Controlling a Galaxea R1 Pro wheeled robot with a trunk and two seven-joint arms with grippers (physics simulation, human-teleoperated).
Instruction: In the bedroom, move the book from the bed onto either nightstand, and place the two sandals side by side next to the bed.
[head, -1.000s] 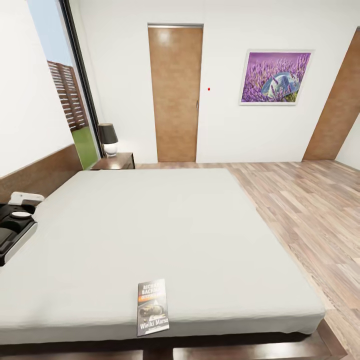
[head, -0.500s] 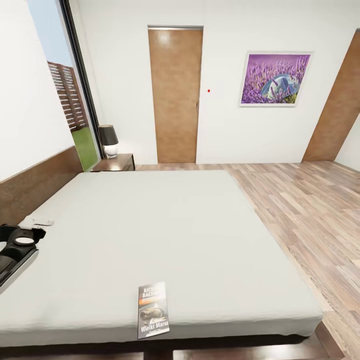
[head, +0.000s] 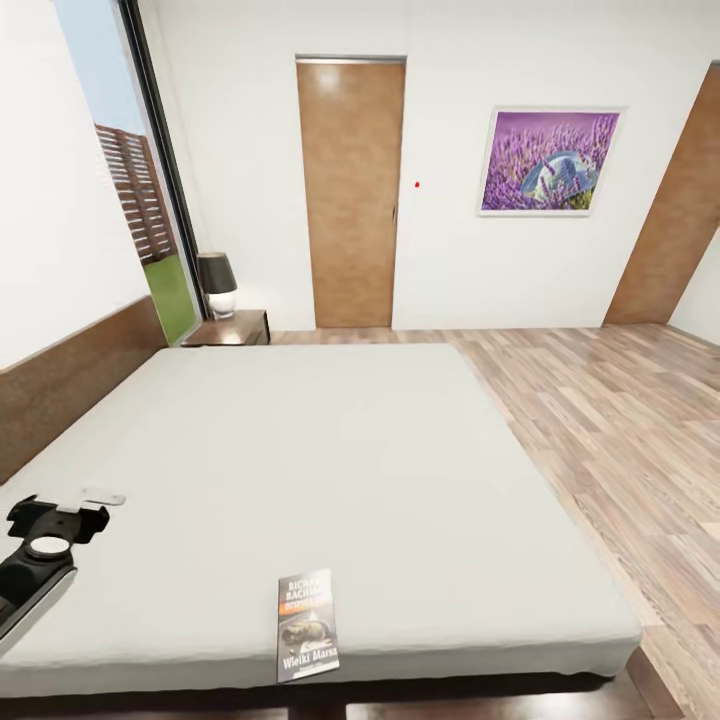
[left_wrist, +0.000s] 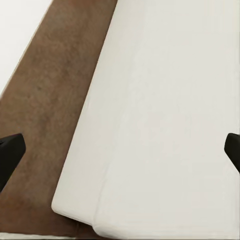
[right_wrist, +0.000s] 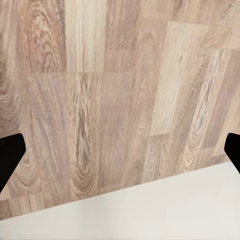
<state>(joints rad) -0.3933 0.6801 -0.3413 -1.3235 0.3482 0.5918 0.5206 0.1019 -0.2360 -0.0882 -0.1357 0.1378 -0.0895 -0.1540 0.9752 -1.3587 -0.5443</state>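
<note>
The left gripper (left_wrist: 120, 150), jaws wide open and empty, has come down lower over the off-white bed (head: 330, 450), toward the dark paperback book (head: 307, 625) lying at its near edge; the right gripper (right_wrist: 120, 150) is open too.

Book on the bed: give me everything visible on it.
The book is a thin paperback with a dark cover, an orange band near the top and white lettering reading "Richard Bachman" and "Wielki Marsz". It lies flat, closed and cover up on the off-white mattress of the bed, close to the near edge and roughly square to it. Nothing but the mattress touches it.
</note>
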